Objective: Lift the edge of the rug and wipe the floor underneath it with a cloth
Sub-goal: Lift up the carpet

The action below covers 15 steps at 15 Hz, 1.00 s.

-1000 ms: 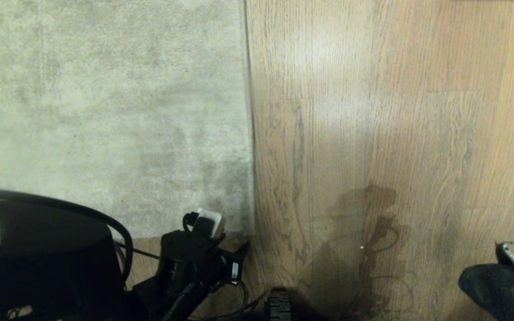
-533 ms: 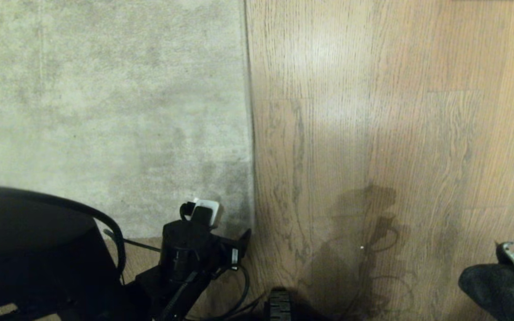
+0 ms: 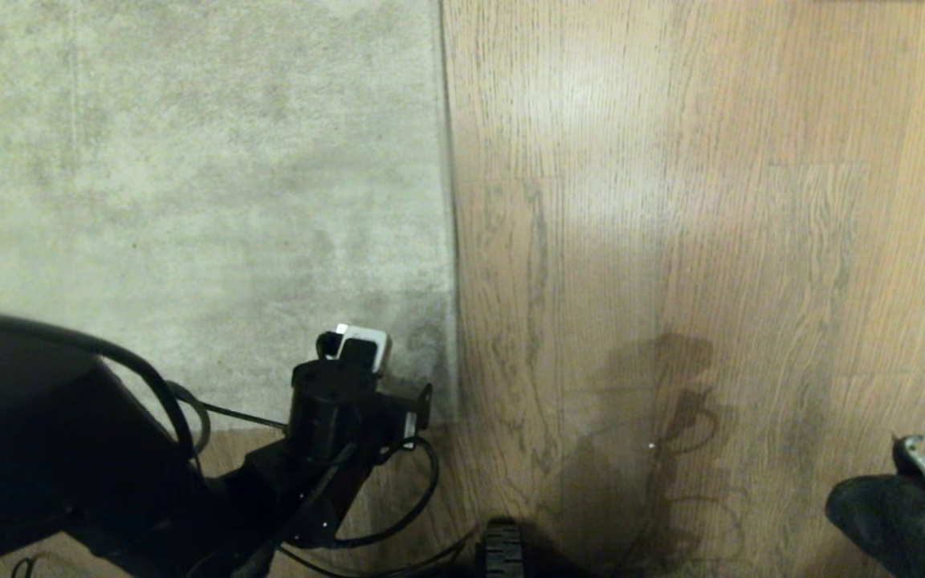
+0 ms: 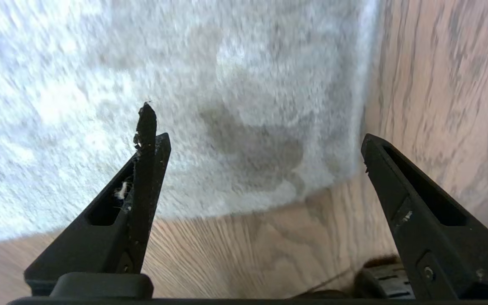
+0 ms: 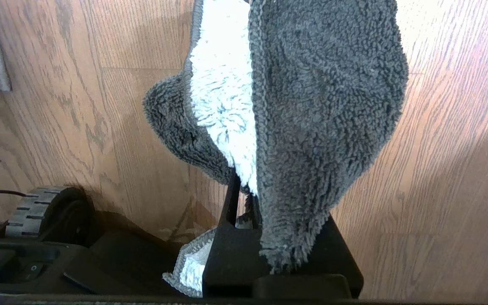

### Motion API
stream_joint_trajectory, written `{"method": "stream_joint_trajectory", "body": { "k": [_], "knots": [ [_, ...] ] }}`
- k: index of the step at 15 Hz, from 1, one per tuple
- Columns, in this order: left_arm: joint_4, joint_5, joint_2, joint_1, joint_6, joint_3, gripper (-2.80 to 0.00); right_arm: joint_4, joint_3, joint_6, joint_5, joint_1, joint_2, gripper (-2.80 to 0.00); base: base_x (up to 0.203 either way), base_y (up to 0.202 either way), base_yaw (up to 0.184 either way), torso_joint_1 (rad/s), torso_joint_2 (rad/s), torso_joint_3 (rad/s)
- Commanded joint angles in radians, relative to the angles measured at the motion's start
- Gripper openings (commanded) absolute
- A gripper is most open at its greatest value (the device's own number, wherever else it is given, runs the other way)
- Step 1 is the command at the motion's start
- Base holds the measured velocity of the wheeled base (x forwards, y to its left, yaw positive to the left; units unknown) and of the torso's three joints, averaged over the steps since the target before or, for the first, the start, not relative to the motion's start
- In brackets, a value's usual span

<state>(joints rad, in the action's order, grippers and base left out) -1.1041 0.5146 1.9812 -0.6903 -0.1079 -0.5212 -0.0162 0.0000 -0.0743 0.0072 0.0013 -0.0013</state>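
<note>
Your left tool stands wide, empty, above the near corner of the rug, which lies flat on the floor. In the wrist view one finger is over the pile and the other over bare planks, so the rug's side edge runs between them. Expect the rug to be limp and thin but heavy as a whole: only the part you pinch should rise, and it will sag and drag. Take it at the corner, where the two edges meet, one finger slid under the backing and one on the pile; the short pile may slip, so bite well in. Your right tool is clamped on the cloth, a soft, light rag hanging above the planks, well apart from the rug.
</note>
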Motion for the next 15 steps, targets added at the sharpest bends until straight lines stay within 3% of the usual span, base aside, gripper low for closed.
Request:
{"method": "stream_joint_trajectory", "body": {
  "k": [1,6,11,15],
  "knots": [
    [-0.005,0.004,-0.013,0.022,0.023,-0.006,0.00,-0.001,0.000,-0.001,0.000,0.000,0.001,-2.80,0.000,0.000,0.000,0.000,0.00,0.000],
    [0.013,0.006,-0.016,0.064,0.086,-0.016,0.00,0.001,0.000,-0.001,0.000,0.000,0.001,-2.80,0.000,0.000,0.000,0.000,0.00,0.000],
    [0.124,0.005,-0.004,0.071,0.086,-0.083,0.00,-0.001,0.000,-0.001,0.000,0.000,0.001,-2.80,0.000,0.000,0.000,0.000,0.00,0.000],
    [0.135,0.001,0.046,0.069,0.083,-0.194,0.00,-0.001,0.000,-0.001,0.000,0.000,0.001,-2.80,0.000,0.000,0.000,0.000,0.00,0.000]
  ]
}}
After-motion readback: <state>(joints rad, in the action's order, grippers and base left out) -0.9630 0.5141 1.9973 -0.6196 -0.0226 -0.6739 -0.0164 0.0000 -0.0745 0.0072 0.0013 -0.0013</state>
